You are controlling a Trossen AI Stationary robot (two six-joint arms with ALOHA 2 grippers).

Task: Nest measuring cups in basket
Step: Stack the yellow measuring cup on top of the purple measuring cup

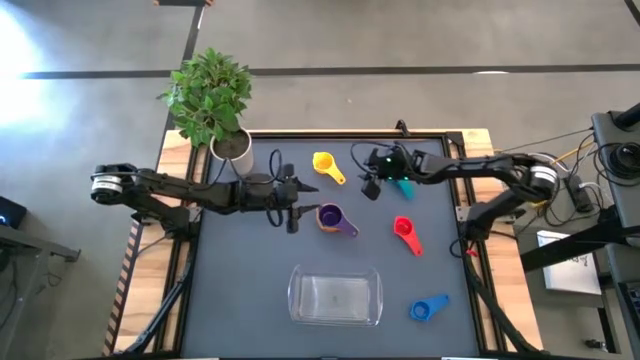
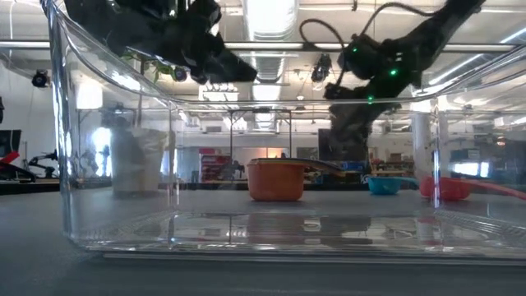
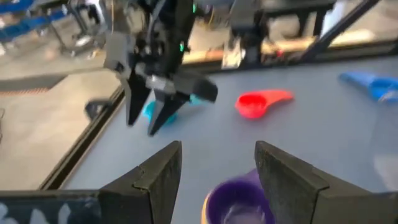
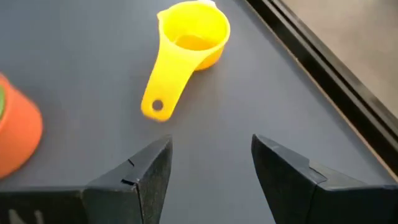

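Both grippers are open and hang above the table. My left gripper [image 1: 292, 210] [image 3: 217, 158] points at the purple cup [image 1: 333, 218] [image 3: 239, 202], which sits inside the orange cup [image 2: 275, 181] [image 4: 15, 137] on the table. My right gripper [image 1: 372, 184] [image 4: 211, 149] is near the far edge and faces the yellow cup [image 1: 327, 166] [image 4: 191, 37]. The teal cup [image 1: 405, 186] [image 2: 384, 185] lies under the right arm. The red cup [image 1: 405, 235] [image 3: 261, 102] and the blue cup [image 1: 428, 308] lie on the table's right. The clear basket [image 1: 335, 297] [image 2: 123, 205] stands near the near edge.
A white plant pot [image 1: 232, 146] with a leafy plant stands at the table's far left corner, beside the left arm. A raised dark frame [image 4: 311, 56] borders the table. Bare table surface lies between the basket and the cups.
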